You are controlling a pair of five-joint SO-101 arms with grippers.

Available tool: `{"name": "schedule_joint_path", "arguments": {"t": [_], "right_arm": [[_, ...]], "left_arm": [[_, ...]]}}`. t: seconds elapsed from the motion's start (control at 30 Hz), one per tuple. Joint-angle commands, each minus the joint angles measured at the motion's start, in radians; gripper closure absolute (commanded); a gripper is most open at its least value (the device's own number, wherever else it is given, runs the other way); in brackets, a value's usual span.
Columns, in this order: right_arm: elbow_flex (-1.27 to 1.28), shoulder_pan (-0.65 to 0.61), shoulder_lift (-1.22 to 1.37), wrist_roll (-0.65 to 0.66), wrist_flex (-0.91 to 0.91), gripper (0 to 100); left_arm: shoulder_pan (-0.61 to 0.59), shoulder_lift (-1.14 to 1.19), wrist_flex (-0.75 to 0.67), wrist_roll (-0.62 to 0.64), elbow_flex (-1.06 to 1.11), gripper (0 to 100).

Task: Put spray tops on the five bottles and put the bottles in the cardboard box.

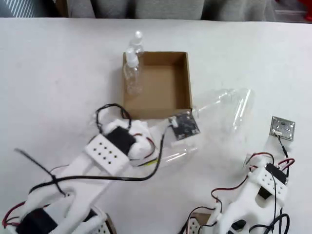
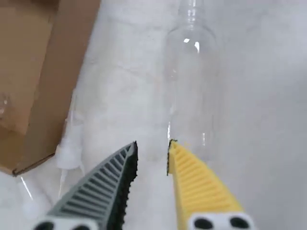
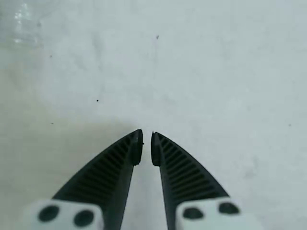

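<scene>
**high view, cardboard box:** The open cardboard box [image 1: 181,80] sits mid-surface, with matte brown corrugated walls and square corners.
**high view, finished bottles:** Two capped bottles stand upright at the box's left wall. They're probably inside, but that's hard to call from here.
**high view, loose bottle:** A clear bottle [image 1: 224,109] lies on its side on the white surface [image 1: 58,73], just right of the box.
**high view, arms:** The left arm [image 1: 109,148] stretches toward the box's near right corner. The right arm [image 1: 265,187] sits at the near right, well apart from the box.
**left wrist view, left claw:** The left claw [image 2: 152,151] is partly open with nothing between its ribbed grey and yellow fingers. The yellow tip is right at the bottle's base end.
**left wrist view, bottle:** The clear bottle [image 2: 192,72] is glossy, round and see-through. Its bare neck points away from the claw.
**left wrist view, spray top:** A white spray top [image 2: 69,151] with a thin tube lies beside the box's corner [image 2: 43,72].
**left wrist view, doing it well:** That smooth round wall will likely roll or squirt out of a pinch. Opening wider and centring on the body before squeezing looks like the safer way.
**right wrist view, right claw:** The right claw [image 3: 147,143] has black ribbed fingers closed to a sliver. It grips nothing and hangs over bare matte surface.
</scene>
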Motion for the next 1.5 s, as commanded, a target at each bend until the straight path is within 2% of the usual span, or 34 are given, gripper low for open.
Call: {"name": "schedule_joint_path", "arguments": {"t": [0.0,0.07,0.27,0.6,0.73,1.0,1.27,1.47], "right_arm": [[-0.003,0.01,-0.022,0.0,-0.012,98.1],[-0.003,0.01,-0.022,0.0,-0.012,98.1],[-0.003,0.008,-0.018,0.002,-0.012,98.1],[-0.003,-0.039,-0.016,0.002,-0.012,98.1],[-0.003,-0.039,-0.016,0.002,-0.012,98.1],[-0.002,-0.039,-0.016,0.002,-0.012,98.1],[-0.002,-0.039,-0.016,0.003,-0.012,98.1],[0.032,-0.039,-0.024,0.051,-0.056,98.1]], "left_arm": [[0.067,0.059,-0.046,-0.006,-0.097,87],[0.084,0.082,-0.069,-0.008,-0.107,86],[0.105,0.156,-0.133,-0.101,-0.109,75],[0.124,0.375,-0.127,-0.115,-0.307,74],[0.142,0.519,-0.091,-0.112,-0.43,74],[0.114,0.71,0.097,-0.109,-0.69,74],[0.113,0.791,0.124,-0.04,-0.76,71],[0.096,0.797,0.123,-0.003,-0.752,70]]}}
